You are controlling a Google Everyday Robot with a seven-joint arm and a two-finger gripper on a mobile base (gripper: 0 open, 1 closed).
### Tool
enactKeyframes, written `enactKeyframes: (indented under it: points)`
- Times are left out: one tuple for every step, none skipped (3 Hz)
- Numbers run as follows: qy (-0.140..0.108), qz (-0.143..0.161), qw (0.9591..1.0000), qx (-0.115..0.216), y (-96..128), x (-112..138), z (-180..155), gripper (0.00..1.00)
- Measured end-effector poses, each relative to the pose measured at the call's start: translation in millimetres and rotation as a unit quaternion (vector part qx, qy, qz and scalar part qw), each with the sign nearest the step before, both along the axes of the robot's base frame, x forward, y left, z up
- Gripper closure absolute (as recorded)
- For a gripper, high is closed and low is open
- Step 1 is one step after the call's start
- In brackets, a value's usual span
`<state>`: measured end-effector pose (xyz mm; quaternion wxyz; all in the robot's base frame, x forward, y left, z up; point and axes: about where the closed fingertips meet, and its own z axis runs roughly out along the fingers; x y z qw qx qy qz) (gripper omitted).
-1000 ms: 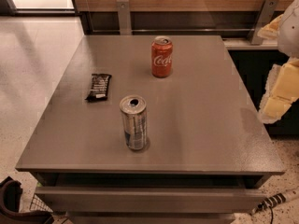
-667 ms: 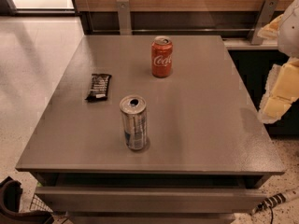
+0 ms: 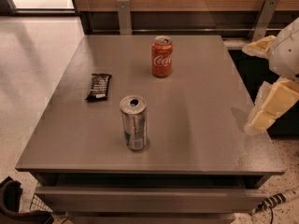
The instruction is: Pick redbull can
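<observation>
the jaws of the gripper (image 3: 268, 108) are hanging past the table (image 3: 210, 139) edge, and they are open. the redbull can (image 3: 134, 122) is standing well apart, to their left. bumping this tall thin can sideways is risking a tip-over.

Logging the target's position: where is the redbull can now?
In the camera view the redbull can stands upright front-centre on the table, nearer than the Coca-Cola can and right of the snack bar; the gripper hangs beside the table's right edge.
</observation>
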<state>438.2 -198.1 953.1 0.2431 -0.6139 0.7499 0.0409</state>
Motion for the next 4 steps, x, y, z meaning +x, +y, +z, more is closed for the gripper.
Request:
enactKeyframes:
  points:
    - [-0.019, 0.039, 0.9951, 0.089, 10.8, 1.7, -34.2, 0.00]
    - [-0.022, 0.075, 0.9763, 0.202, 41.7, -0.3, -63.4, 0.00]
    - [-0.014, 0.105, 0.9439, 0.313, 78.9, -4.6, -67.9, 0.00]
    - [-0.002, 0.122, 0.9090, 0.399, 110.6, -11.8, -59.4, 0.00]
